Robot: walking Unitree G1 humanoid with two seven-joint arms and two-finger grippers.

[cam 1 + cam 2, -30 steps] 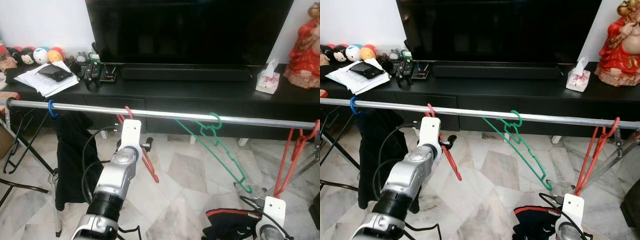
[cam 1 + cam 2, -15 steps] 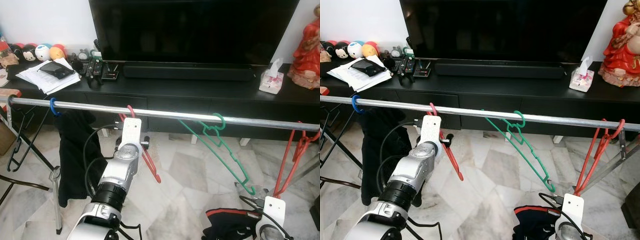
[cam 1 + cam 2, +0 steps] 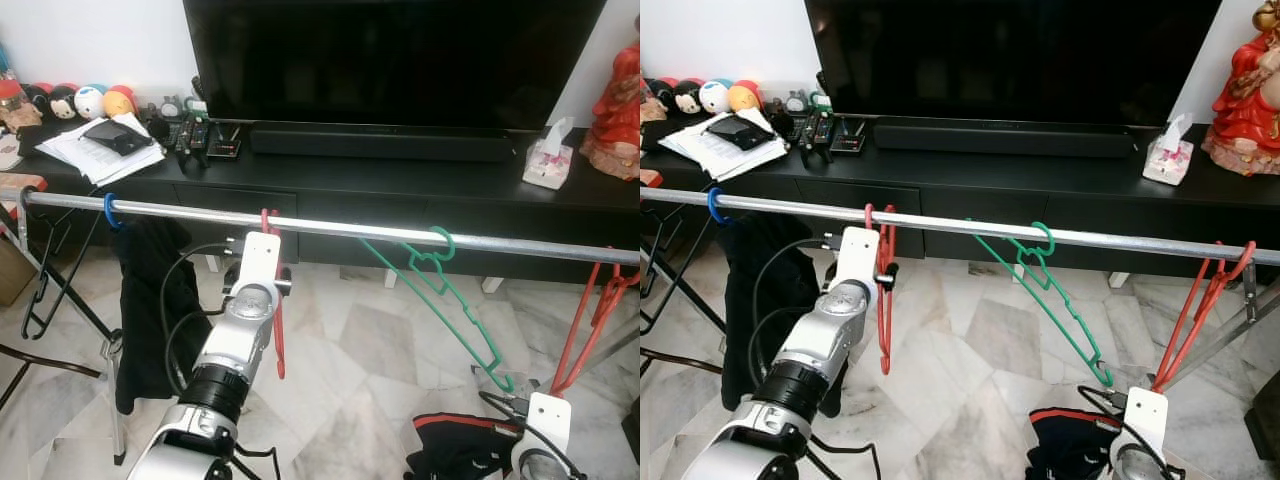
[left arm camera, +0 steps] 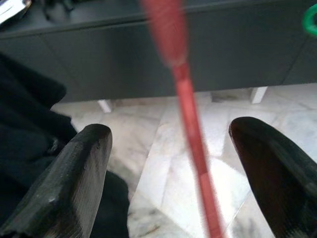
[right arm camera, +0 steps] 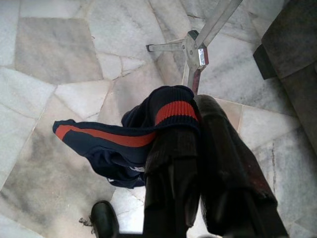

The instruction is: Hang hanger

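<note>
Red and thin, the plastic hanger (image 3: pixel 272 290) hangs by its hook from the long shiny metal rail (image 3: pixel 330 228), between a black shirt on a blue hanger (image 3: pixel 148 290) and a green plastic hanger (image 3: pixel 1040 290) that sits crooked on the rail. The robot's left gripper (image 4: pixel 173 163) is up just under the rail, close to the red hanger. Its two black fingers (image 4: pixel 74 183) are spread wide, and the red bar runs down through the gap without touching either one, so it is not holding anything. The red bar looks blurry from the wrist, so it may be swinging a little, but I can't be sure. The hanger looks light and stiff, a bit slippery, and easy to knock sideways, so the best place to take it would be the thick part near the hook. I think the hanging is done, or nearly so. Down low, the right gripper (image 5: pixel 198 163) is closed tight on a soft dark blue cloth with red stripes (image 5: pixel 119 144), which droops over the grey marble floor (image 5: pixel 54 44).
</note>
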